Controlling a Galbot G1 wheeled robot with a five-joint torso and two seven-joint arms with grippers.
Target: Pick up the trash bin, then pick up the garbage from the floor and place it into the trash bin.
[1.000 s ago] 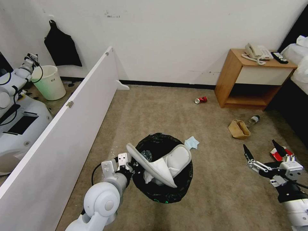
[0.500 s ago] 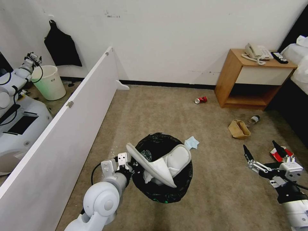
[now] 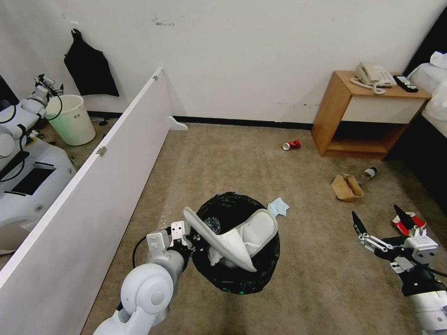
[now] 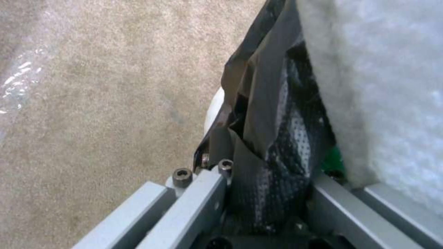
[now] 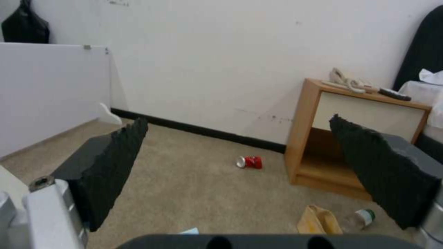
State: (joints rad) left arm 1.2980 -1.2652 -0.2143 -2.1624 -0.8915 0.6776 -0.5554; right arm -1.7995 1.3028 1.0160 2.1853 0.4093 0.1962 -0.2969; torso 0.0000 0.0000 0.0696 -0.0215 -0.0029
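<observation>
left pincer [image 3: 194, 243] half-hidden, gripping trash bin [image 3: 242, 274]

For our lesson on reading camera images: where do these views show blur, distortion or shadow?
Head view: wide-angle bend tilts the white partition board; soft shadow under the black-lined round bin. Left wrist view: the white fabric slipper is blurred. Right wrist view: the open right hand is soft.
</observation>
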